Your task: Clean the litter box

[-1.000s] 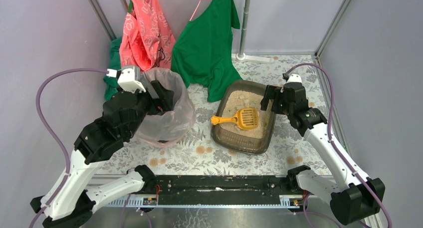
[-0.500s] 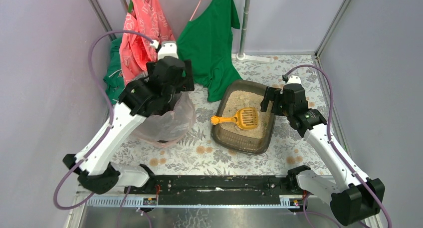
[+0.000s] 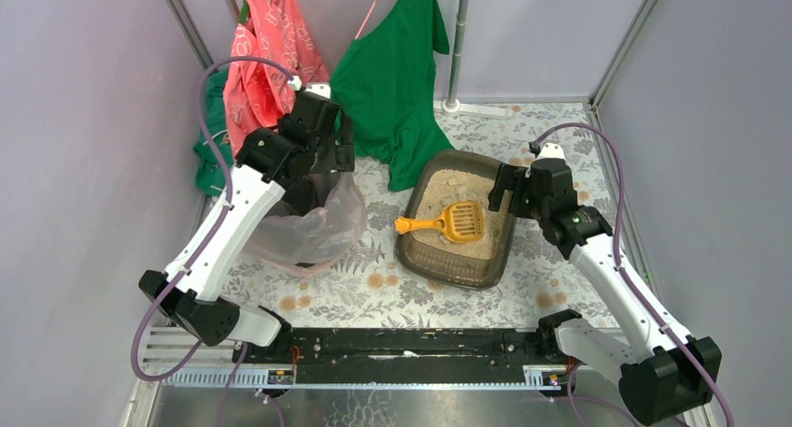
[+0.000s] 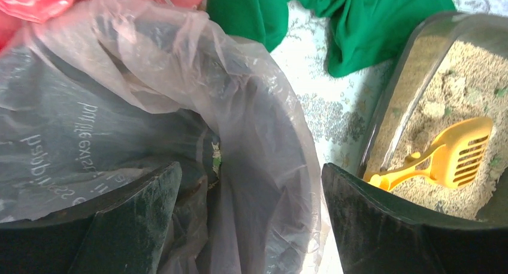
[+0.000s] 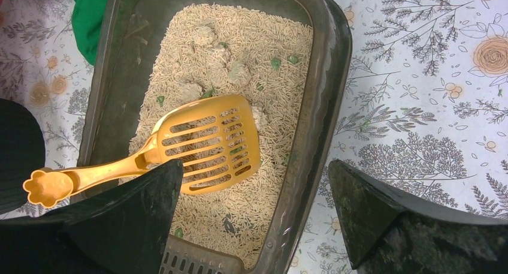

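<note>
The litter box [image 3: 425, 254] is a dark brown-grey tray with beige litter, right of centre on the table. It also shows in the right wrist view [image 5: 323, 100] and the left wrist view [image 4: 395, 88]. A yellow slotted scoop [image 3: 446, 222] lies in it, handle over the left rim; it shows too in the right wrist view [image 5: 203, 145] and the left wrist view [image 4: 449, 157]. My right gripper [image 3: 509, 186] is open and empty above the box's right rim [image 5: 254, 226]. My left gripper [image 3: 332, 156] is open and empty over the bagged bin [image 4: 251, 226].
A round bin with a clear bag liner [image 3: 313, 212] stands left of the box. A green shirt [image 3: 392, 81] and a pink garment [image 3: 266, 58] hang at the back; the shirt's hem touches the box's far corner. A pole [image 3: 458, 44] stands behind.
My left arm has swung down and to the right, from the bin's left side to above its far rim. The right arm, the box and the scoop have not moved.
</note>
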You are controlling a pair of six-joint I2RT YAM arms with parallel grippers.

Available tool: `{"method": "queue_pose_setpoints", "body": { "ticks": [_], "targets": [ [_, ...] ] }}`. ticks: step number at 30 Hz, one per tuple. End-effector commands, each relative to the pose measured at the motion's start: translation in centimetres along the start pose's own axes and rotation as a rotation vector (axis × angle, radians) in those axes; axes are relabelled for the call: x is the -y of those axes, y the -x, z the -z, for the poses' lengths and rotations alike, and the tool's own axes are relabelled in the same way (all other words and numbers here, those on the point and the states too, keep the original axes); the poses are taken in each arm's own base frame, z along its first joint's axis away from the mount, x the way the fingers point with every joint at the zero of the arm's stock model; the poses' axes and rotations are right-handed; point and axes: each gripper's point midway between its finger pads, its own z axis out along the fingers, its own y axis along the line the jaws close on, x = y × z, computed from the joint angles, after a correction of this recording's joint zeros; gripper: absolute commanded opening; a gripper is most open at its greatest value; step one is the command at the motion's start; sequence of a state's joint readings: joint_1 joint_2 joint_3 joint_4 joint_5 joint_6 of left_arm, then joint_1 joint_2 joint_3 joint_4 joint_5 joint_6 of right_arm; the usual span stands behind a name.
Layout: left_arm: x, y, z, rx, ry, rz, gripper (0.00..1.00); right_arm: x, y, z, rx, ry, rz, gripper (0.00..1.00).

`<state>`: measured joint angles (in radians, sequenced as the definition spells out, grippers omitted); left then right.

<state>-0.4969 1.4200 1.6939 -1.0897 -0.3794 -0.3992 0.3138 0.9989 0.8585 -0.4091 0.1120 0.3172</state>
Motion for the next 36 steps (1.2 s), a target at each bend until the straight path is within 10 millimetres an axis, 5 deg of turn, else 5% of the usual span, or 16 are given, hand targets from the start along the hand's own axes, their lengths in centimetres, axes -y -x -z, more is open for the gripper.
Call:
{"method": "queue_pose_setpoints", "body": {
  "ticks": [1, 9, 14, 19, 36],
  "targets": [
    [1.6, -1.5, -0.5, -0.055, -0.094, -0.036, 0.93, -0.3, 0.5, -0.1, 0.025, 0.016, 0.002, 0.99],
    [3.7, -4.1, -2.0, -0.135, -0.191, -0.04, 0.84, -0.2, 0.5, 0.1, 0.033, 0.013, -0.001, 0.98],
    [3.6, -4.3, -2.0, -0.126, -0.193, -0.033, 0.3, -0.3, 0.3, -0.1, 0.018, 0.017, 0.0, 0.99],
    [4.6, -4.4, -1.8, -0.126, -0.233, -0.048, 0.0, -0.1, 0.0, 0.0, 0.015, 0.012, -0.005, 0.98],
    [10.6, -6.0, -0.6, -0.143, -0.284, -0.132, 0.0, -0.3, -0.1, 0.0, 0.012, 0.021, -0.007, 0.98]
  ]
}}
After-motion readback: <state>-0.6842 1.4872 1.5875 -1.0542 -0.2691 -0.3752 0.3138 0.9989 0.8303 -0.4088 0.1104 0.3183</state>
